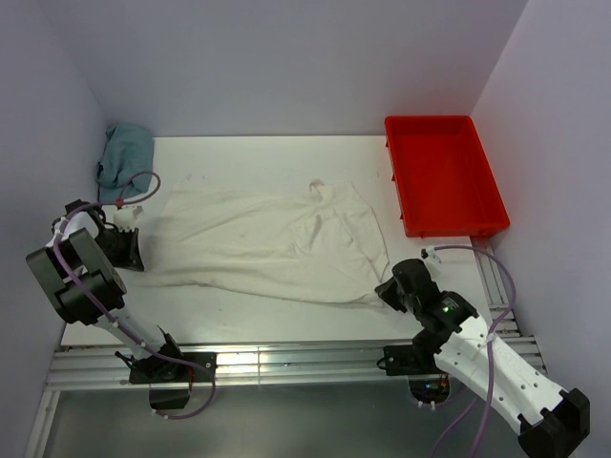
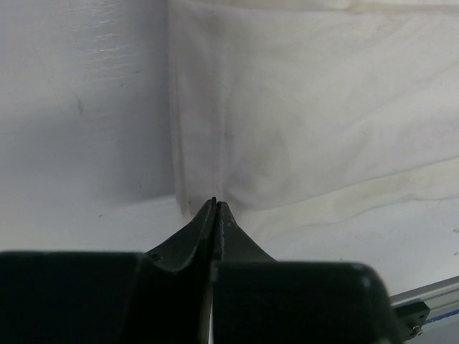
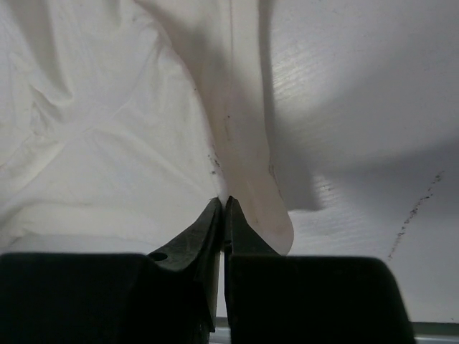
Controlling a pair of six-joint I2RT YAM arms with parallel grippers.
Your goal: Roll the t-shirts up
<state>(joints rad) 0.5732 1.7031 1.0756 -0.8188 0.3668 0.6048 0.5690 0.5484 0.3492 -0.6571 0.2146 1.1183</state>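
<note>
— Grippers?
— The left gripper [image 2: 215,202] is clamped on the left edge of the wrinkly cream-white cotton t-shirt [image 1: 267,243], spread mid-desk; the right gripper [image 3: 225,201], on its near right corner.
— Containers?
— A red rectangular plastic tray [image 1: 444,176] is set at the far right corner.

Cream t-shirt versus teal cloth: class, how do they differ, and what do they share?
The cream t-shirt is off-white, the teal cloth blue-green. The t-shirt lies spread out; the teal cloth is bunched up. The left gripper and right gripper are shut on the t-shirt's edges; neither touches the teal cloth. Both are soft, wrinkled cloth.
</note>
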